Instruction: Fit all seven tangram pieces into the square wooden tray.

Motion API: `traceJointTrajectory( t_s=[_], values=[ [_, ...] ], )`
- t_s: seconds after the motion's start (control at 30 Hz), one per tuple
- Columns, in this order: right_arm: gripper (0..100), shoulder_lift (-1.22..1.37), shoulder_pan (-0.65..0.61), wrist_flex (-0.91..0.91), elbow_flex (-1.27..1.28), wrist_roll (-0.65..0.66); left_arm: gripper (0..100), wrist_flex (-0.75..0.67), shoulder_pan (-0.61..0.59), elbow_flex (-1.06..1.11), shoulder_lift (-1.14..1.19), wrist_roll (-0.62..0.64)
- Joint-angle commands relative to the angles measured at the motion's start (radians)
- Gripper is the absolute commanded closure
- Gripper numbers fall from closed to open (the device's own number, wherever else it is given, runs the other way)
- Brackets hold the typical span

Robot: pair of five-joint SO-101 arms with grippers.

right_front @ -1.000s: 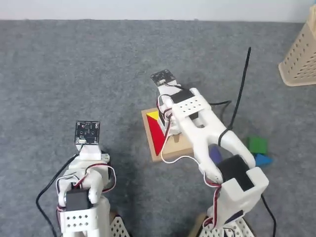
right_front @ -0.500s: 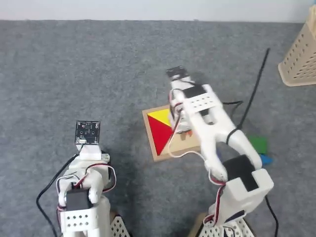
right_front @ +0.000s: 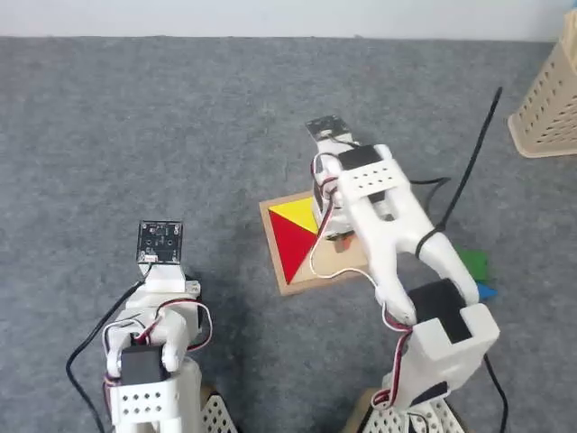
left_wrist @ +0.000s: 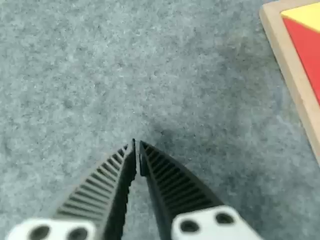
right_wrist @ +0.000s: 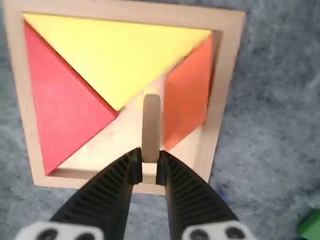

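Observation:
The square wooden tray (right_front: 285, 278) (right_wrist: 227, 80) lies on grey carpet mid-table. Inside it are a yellow triangle (right_front: 296, 213) (right_wrist: 120, 62), a red triangle (right_front: 292, 242) (right_wrist: 62, 110) and an orange piece (right_wrist: 187, 102). My right gripper (right_wrist: 147, 160) hangs over the tray, shut on a thin pale wooden piece (right_wrist: 151, 125) seen edge-on above the tray's bare floor. In the high view the right arm (right_front: 374, 203) covers the tray's right half. My left gripper (left_wrist: 136, 146) is shut and empty over bare carpet, left of the tray's corner (left_wrist: 280, 55).
A green piece (right_front: 471, 263) and a blue piece (right_front: 485, 290) lie on the carpet right of the tray, partly behind the right arm. A beige perforated basket (right_front: 550, 99) stands at the far right. A black cable (right_front: 469, 171) runs behind the right arm.
The right arm has swung right and back over the tray, uncovering the yellow and red triangles. The left arm has not moved.

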Motion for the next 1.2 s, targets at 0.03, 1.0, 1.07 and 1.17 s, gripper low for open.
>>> traceJointTrajectory(
  t_s=[0.03,1.0,1.07,1.17],
  values=[
    [97.1,-0.07,0.024,0.016,-0.048,0.032,99,0.006,-0.005,-0.019,-0.021,0.008],
    [88.7,0.001,-0.096,0.005,-0.046,0.034,99,0.006,-0.005,-0.019,-0.021,0.008],
    [89.8,-0.012,-0.096,0.004,-0.046,0.034,99,0.006,-0.005,-0.019,-0.021,0.008],
    [95.2,0.027,-0.094,-0.013,-0.046,0.034,99,0.006,-0.005,-0.019,-0.021,0.008]
  ],
)
